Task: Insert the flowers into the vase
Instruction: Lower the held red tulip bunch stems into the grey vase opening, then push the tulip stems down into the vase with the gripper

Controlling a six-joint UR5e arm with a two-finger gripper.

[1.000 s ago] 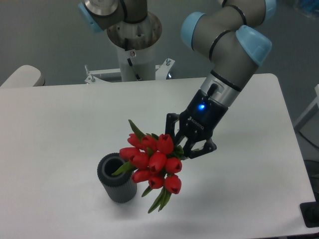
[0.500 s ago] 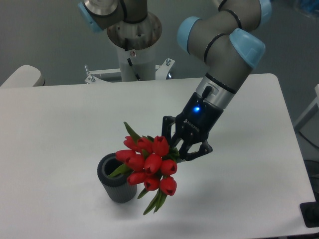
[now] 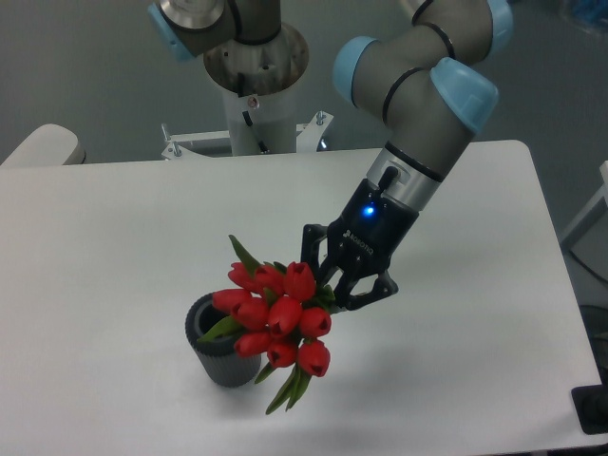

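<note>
A tight bunch of red tulip buds with green leaves, the flowers (image 3: 274, 315), hangs in the air just right of the vase and overlaps its rim in this view. My gripper (image 3: 332, 286) is shut on the flowers from the right, its black fingers around the stems behind the buds. The vase (image 3: 218, 344) is a dark grey ribbed cylinder standing upright on the white table (image 3: 114, 247), and the bunch hides the right part of its rim. One green leaf (image 3: 219, 329) reaches across the vase's mouth.
The arm's base column (image 3: 255, 85) stands at the table's back edge. A pale rounded object (image 3: 43, 147) sits beyond the table's back left corner. A dark object (image 3: 594, 410) lies off the table's front right corner.
My gripper has carried the flowers to the left and slightly down, so the bunch now overlaps the vase's rim more than it did a second ago.
</note>
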